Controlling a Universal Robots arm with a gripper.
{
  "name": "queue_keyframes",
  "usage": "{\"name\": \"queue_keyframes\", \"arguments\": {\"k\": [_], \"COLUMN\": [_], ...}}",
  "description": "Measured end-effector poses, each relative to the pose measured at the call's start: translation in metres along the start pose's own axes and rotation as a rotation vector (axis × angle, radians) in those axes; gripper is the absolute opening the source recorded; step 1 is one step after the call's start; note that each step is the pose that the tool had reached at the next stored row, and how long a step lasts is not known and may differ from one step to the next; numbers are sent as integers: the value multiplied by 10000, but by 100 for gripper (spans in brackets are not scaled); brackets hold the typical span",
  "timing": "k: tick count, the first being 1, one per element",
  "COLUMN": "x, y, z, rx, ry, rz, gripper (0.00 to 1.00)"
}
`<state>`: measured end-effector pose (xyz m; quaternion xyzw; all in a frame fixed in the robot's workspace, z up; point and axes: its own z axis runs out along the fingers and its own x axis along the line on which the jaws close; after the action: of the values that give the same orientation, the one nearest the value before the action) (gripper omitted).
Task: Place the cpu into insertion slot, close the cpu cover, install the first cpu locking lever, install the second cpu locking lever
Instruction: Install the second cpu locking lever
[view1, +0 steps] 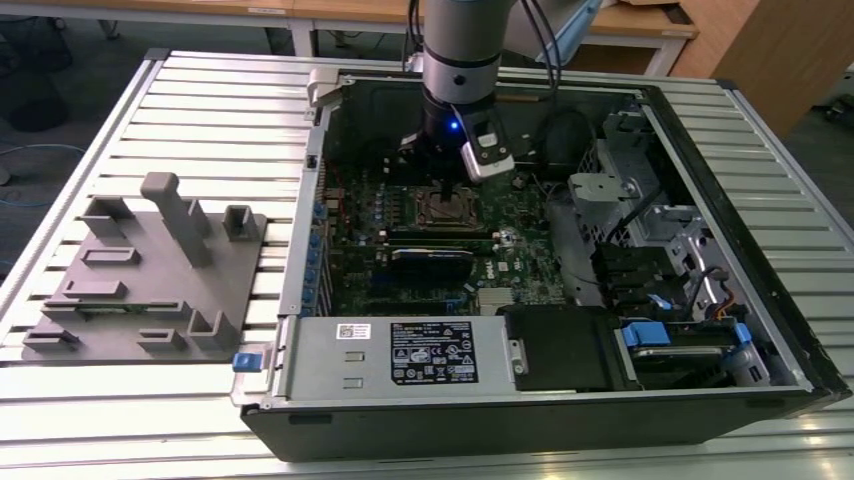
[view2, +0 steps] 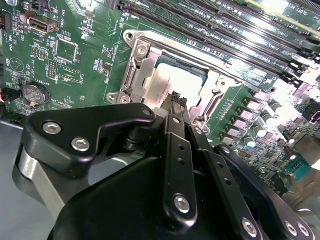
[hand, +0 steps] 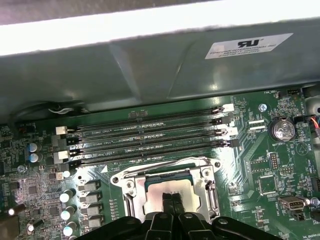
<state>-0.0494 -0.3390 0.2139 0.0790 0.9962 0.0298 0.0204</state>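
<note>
Black gripper (view2: 173, 97) fingers, pressed together, hover just over the cpu (hand: 172, 189), which sits in the insertion slot (view1: 442, 207) with the cpu cover (hand: 131, 187) framing it, so any press should stay square and gentle.

A: Case position?
B: Open computer case (view1: 561, 400) lies on the table (view1: 214, 90), toward the exterior view's right. Fixture block (view1: 147, 285) just beside it, near the left edge.
A: Inside?
B: Circuit board (view1: 387, 210) on the case floor. Insertion slot (view1: 447, 205) mid-board, cpu (hand: 170, 189) in it, cpu cover (hand: 125, 181) down around it. Memory slots (hand: 150, 135) between socket and case wall. Hand (hand: 171, 200) directly over the cpu.
</note>
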Motion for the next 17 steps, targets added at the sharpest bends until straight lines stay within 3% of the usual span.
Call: {"name": "queue_keyframes", "arguments": {"k": [5, 17], "x": [-1, -5], "y": [1, 9], "z": [-20, -150], "rx": [2, 0], "ry": [0, 0], "rz": [0, 0], "gripper": [11, 11]}}
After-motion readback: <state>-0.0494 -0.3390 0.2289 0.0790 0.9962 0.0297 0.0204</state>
